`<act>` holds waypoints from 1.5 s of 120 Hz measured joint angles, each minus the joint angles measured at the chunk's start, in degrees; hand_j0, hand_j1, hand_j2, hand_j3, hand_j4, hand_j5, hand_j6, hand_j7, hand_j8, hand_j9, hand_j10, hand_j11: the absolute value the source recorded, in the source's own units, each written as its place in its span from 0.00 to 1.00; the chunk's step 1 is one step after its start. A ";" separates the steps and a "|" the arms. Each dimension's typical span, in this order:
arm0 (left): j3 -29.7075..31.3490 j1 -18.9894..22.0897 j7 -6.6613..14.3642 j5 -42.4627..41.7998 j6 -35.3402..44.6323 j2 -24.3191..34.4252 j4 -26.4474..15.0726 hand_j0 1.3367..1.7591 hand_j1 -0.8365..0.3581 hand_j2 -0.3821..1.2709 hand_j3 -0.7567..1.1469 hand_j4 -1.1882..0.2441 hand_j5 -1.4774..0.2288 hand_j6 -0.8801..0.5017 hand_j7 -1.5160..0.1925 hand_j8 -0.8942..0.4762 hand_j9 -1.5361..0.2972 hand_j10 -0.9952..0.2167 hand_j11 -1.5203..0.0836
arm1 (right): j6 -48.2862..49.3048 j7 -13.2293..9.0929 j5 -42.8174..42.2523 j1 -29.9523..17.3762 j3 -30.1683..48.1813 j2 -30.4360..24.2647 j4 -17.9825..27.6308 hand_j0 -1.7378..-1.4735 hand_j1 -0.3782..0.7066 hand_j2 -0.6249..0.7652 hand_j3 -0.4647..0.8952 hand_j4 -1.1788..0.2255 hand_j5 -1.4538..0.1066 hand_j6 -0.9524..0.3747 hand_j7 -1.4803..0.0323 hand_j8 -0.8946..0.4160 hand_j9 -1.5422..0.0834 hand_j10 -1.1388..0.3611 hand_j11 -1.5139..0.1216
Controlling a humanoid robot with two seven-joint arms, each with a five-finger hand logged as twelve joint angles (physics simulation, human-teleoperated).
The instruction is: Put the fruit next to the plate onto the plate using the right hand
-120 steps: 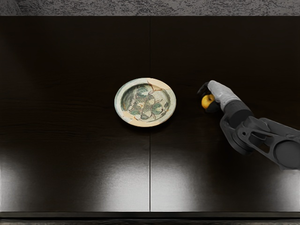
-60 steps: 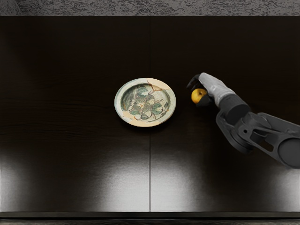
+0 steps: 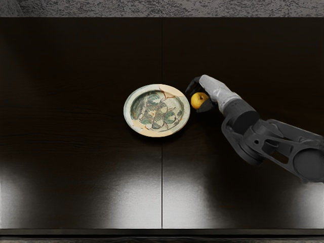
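Fruit sits clamped in the curled fingers of my right hand, just beside the plate rim; I wrap it so it cannot roll across the bench.

The table looks like dark stained wood with faint grain, and its polished top shows a pale sheen toward the front edge. The plate appears to be glazed ceramic, smooth and shiny, and the fruit has a smooth yellow skin. The right hand has a pale grey matt shell like plastic, and its arm a dark, satin-finished casing.
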 joint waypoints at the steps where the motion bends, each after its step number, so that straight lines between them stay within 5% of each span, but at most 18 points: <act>1: 0.00 0.03 0.00 -0.01 0.00 0.00 0.00 0.76 0.99 0.23 0.40 0.83 0.87 0.64 0.89 0.65 0.84 0.82 0.95 | 0.00 0.00 0.00 0.00 0.00 0.07 0.01 0.30 0.58 0.55 0.34 0.44 0.46 0.31 0.50 0.36 0.50 0.43 0.48; 157: 0.00 0.05 0.00 0.00 0.00 0.00 0.00 0.76 0.99 0.23 0.40 0.83 0.87 0.64 0.89 0.65 0.84 0.82 0.95 | -0.09 0.00 -0.27 -0.50 -0.76 9.97 -0.01 0.31 0.57 0.55 0.34 0.43 0.44 0.31 0.48 0.36 0.48 0.44 0.46; 180: 0.00 0.05 0.00 -0.01 0.00 0.00 0.00 0.76 0.99 0.23 0.40 0.83 0.87 0.64 0.89 0.65 0.84 0.82 0.95 | -0.75 0.01 -0.56 -0.53 -0.52 10.09 -0.01 0.30 0.42 0.48 0.34 0.56 0.60 0.43 0.64 0.44 0.64 0.53 0.61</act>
